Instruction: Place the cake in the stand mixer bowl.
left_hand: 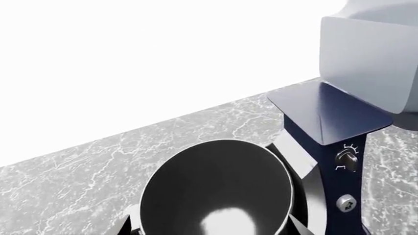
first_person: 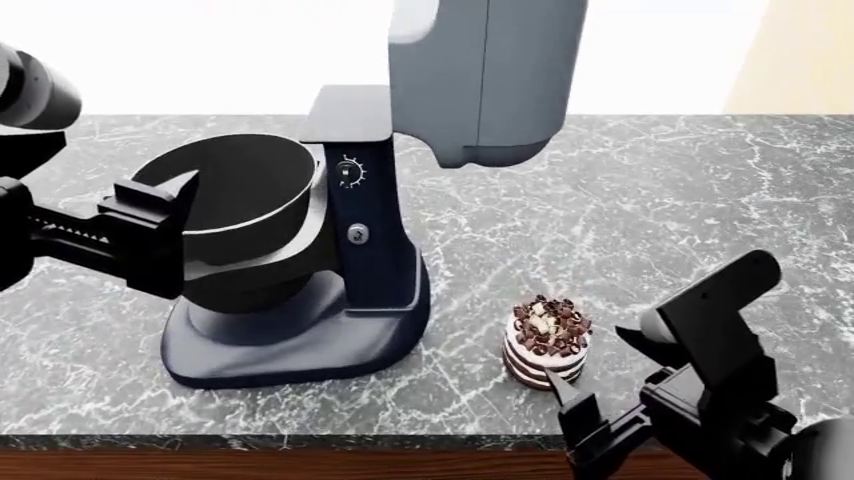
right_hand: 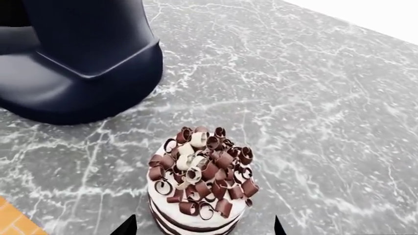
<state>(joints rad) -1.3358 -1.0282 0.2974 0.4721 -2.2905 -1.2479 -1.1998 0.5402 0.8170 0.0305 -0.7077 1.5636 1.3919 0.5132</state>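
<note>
Grey marble with white veins formed the surface (first_person: 694, 190), edged in wood at the front under a bright white background. On it the cake (first_person: 545, 340) stood upright beside the navy stand mixer (first_person: 367, 250), outside the stand mixer bowl (first_person: 254, 200). The right hand (first_person: 627, 385) was spread open just short of the cake; the left hand (first_person: 160, 235) near the bowl held nothing, its opening unclear.

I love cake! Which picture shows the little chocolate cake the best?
The right wrist view: the small round chocolate-and-cream layer cake fills the foreground there, so each brown and white curl on top is clear. The head view shows the cake whole but small, on the grey marble counter. The left wrist view misses it.
</note>
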